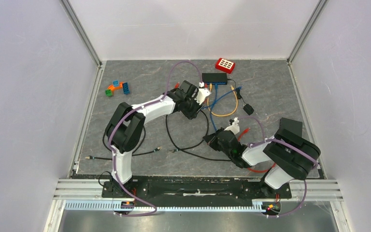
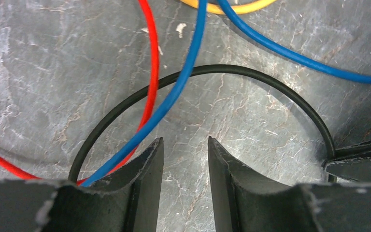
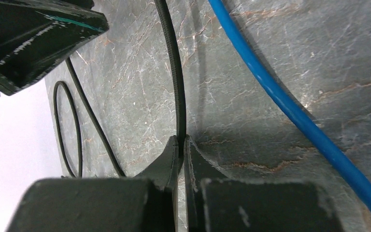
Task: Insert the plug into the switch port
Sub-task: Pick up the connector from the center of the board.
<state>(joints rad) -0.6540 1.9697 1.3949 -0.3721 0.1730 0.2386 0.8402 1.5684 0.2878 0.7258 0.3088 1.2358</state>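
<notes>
The black switch [image 1: 214, 78] lies at the back of the mat with yellow, blue and red cables leaving its front. My left gripper [image 1: 203, 94] hovers just in front of it; in the left wrist view it [image 2: 185, 140] is open over bare mat, with nothing between the fingers, and a blue cable [image 2: 183, 77], a red cable [image 2: 152, 72] and a black cable loop [image 2: 251, 77] lie ahead of it. My right gripper [image 1: 209, 140] sits mid-mat, shut [image 3: 180, 139] on a thin black cable [image 3: 174, 72]. Two small plug ends [image 1: 174, 151] [image 1: 158, 149] lie on the mat to the near left; I cannot tell which cable each belongs to.
A red box with white buttons [image 1: 225, 65] sits behind the switch. Coloured blocks [image 1: 117, 87] lie at the back left and a black adapter [image 1: 248, 109] at the right. A yellow loop [image 1: 222, 114] and a blue cable [image 3: 280, 96] cross the middle. Grey walls enclose the mat.
</notes>
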